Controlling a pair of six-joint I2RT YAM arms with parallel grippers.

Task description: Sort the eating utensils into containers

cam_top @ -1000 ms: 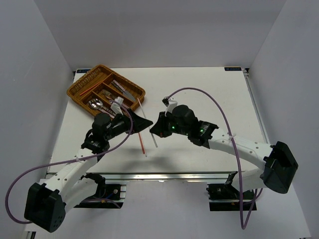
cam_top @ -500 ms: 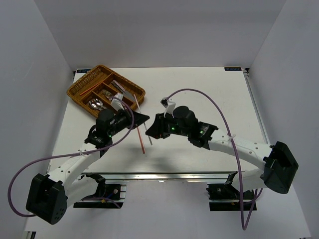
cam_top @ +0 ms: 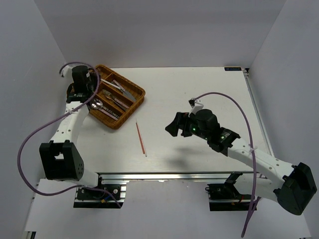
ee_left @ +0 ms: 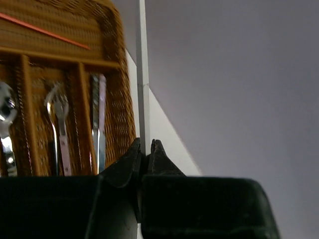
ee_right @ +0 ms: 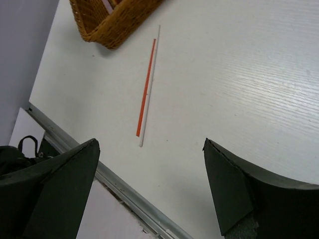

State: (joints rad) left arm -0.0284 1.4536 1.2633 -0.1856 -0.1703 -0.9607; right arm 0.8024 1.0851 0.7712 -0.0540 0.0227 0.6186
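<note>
The brown wicker tray point(cam_top: 142, 92) stands at the far left, with spoons point(cam_top: 95, 103), a fork point(cam_top: 112, 97) and knives point(cam_top: 122, 89) in its compartments. My left gripper point(ee_left: 146, 144) is above the tray's left side point(cam_top: 91, 83), shut on a thin white chopstick point(ee_left: 142, 74) that sticks out past the tray's rim point(ee_left: 117, 99). A red chopstick point(ee_left: 45, 32) lies in the tray's end compartment. On the table, another red chopstick point(ee_right: 146, 84) and a white one point(ee_right: 153, 79) lie side by side. My right gripper point(ee_right: 150, 142) hangs open to their right point(cam_top: 172, 128), holding nothing.
The table's metal front rail point(ee_right: 124, 191) runs just beyond the near ends of the two loose chopsticks. Grey walls close in behind the tray and on both sides. The right arm's purple cable point(cam_top: 234, 102) loops over the table's right half.
My left gripper shut on the white chopstick and swung from mid-table to the tray at far left. The right gripper opened and drew back to the right.
</note>
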